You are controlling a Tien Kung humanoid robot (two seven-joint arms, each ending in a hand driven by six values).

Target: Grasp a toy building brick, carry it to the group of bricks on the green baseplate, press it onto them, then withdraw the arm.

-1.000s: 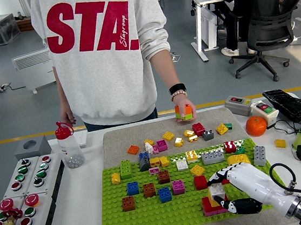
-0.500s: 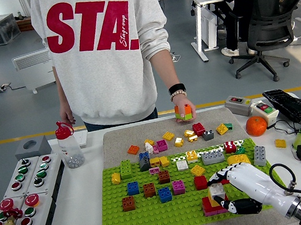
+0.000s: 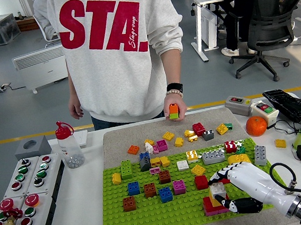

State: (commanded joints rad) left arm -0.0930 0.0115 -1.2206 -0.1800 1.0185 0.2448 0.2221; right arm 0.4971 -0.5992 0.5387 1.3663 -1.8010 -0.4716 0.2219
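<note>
While the right hand (image 3: 225, 193) rests over the stack (image 3: 214, 203) at the near right of the baseplate (image 3: 151, 215), we judge the pressing step to be in progress. The fingers curl round a pale brick (image 3: 217, 189) seated on top of the stack's red and yellow bricks, so we read the hand as grasping that brick. The left hand is not in view.

Orientation: the brick sits upright, studs facing up. Its long axis cannot be told, because the fingers cover most of it.

Risks, as we judge them:
- Studs out of line. If the brick is skewed against the layer below, pressing will tilt it rather than seat it.
- Off-centre force. The stack is narrow and near the baseplate edge; a sideways push could break it loose or tip it.
- Withdrawal. If the fingers open late, the brick may lift off with the hand.
- Neighbours. A red brick (image 3: 201, 182) stands just beside the stack and could be knocked.

At the worktop's far side a person's hand (image 3: 174, 108) holds an orange brick (image 3: 173, 110), well apart from the stack.
</note>
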